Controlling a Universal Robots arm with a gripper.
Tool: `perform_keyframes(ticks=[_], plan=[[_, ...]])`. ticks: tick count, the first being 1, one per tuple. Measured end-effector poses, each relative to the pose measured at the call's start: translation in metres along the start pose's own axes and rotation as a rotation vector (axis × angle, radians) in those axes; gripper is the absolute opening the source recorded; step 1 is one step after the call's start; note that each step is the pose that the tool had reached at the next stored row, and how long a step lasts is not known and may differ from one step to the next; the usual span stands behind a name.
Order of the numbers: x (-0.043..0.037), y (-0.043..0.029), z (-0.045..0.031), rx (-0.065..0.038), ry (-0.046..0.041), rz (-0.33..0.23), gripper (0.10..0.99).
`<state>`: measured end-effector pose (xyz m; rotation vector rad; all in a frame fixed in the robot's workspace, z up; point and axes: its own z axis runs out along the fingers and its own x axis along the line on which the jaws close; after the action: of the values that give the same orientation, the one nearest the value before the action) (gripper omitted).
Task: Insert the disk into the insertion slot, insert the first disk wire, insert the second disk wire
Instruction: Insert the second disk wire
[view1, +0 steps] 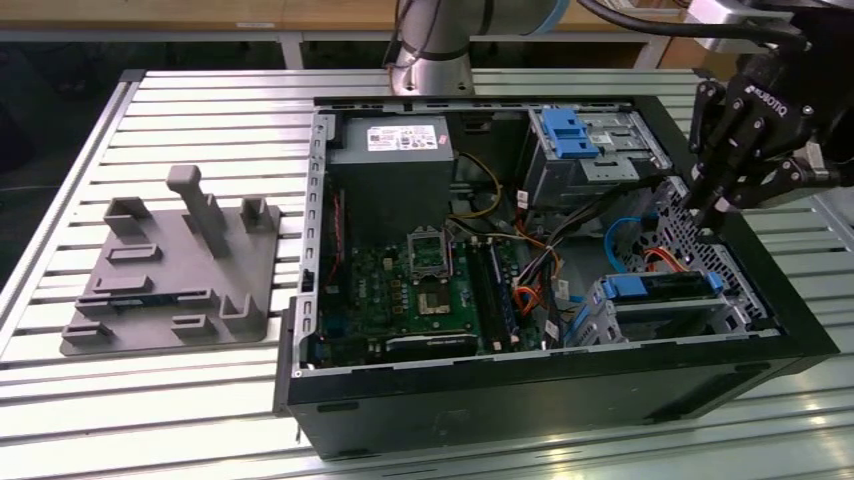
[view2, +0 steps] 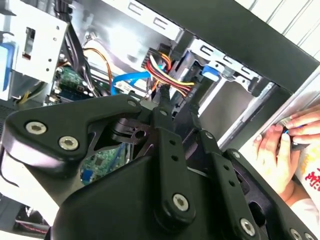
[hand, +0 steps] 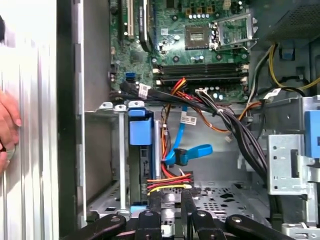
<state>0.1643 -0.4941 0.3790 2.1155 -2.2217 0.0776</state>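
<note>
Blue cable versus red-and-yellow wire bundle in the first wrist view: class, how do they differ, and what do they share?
The blue cable is one flat band; the wire bundle is several thin strands. The blue cable is bent; the wire bundle runs straight. Both lie beside the disk.

Power supply label (view1: 404, 137) (print too small), nothing legible

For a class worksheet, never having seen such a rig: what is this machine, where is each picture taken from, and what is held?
It is one robot arm with a black gripper. The exterior view looks from off the arm at a black computer case on a slatted metal table, beside a grey plastic fixture. Both wrist views ride on the arm. The silver disk in its blue carrier sits in the silver cage. The gripper grips a red, yellow and black wire bundle.
</note>
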Motion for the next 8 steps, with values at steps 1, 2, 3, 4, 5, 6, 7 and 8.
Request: perform_keyframes(ticks=[1,2,3,4,5,6,7,8], plan=[[-0.0008,0.0022,-0.0001,0.004,-0.0010,0.001,0.298],[-0.0017,0.0048,0.0000,0.005,-0.0012,0.003,0.298],[-0.0027,0.0066,-0.0001,0.005,-0.0010,0.004,0.298],[-0.0044,0.0071,-0.0002,0.004,-0.0007,0.005,0.298],[-0.0067,0.0073,-0.0003,0.003,-0.0002,0.005,0.298],[-0.0094,0.0075,-0.0006,0.001,0.0003,0.005,0.298],[-0.0128,0.0077,-0.0009,0.000,0.0008,0.005,0.298],[-0.0166,0.0079,-0.0013,-0.002,0.0023,0.005,0.298]])
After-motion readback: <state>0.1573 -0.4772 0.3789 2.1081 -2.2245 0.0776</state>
